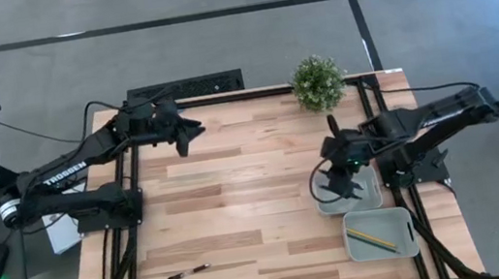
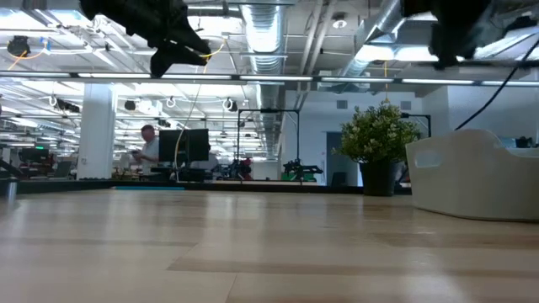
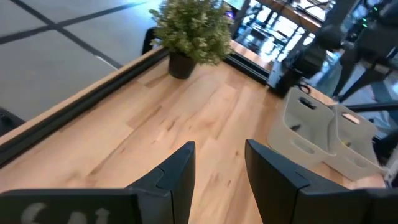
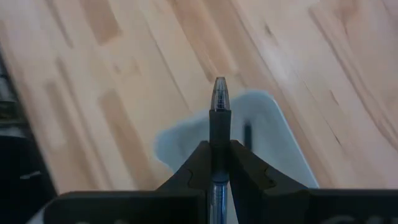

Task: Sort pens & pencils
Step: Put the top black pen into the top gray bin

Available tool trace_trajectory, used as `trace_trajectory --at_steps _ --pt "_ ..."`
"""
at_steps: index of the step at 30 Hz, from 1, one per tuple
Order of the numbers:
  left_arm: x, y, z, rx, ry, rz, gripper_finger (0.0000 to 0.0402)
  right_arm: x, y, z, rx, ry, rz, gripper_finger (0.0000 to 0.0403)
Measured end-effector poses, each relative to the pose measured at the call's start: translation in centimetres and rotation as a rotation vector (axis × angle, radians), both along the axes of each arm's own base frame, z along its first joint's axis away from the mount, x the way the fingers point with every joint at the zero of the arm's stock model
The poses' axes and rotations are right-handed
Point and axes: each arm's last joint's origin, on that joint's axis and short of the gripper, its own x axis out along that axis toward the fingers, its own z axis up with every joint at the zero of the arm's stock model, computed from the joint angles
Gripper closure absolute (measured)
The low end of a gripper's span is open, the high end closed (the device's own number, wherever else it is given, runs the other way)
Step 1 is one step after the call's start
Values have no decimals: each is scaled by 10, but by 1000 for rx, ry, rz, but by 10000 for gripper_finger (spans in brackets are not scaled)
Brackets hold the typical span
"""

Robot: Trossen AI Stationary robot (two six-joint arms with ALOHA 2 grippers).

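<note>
While the left gripper hung open upper left, the right gripper pinched a pen above the grey bin.

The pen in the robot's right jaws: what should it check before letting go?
1. Pen clamped in right gripper: ok.
2. Gripper above the upper tray: ok.
3. That tray has pens, not pencils: a dark stick shows inside; cannot tell.
4. Pencils sit in the lower tray: ok.
5. Left gripper open, away near the table's far edge: ok.
6. Last pen on the table unsorted: not ok.
</note>
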Motion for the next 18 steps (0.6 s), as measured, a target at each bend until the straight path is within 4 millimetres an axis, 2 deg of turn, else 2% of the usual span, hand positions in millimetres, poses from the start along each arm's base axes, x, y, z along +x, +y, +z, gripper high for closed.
trace_trajectory --at_steps 3,9,18 --pt "0 0 0 -3 0 17 271 -10 -2 -22 -21 40 22 346" --pt "0 1 0 2 5 52 271 -18 -3 -59 -51 104 98 346" --pt "-1 1 0 -11 5 61 271 -21 -2 -91 7 115 144 346"
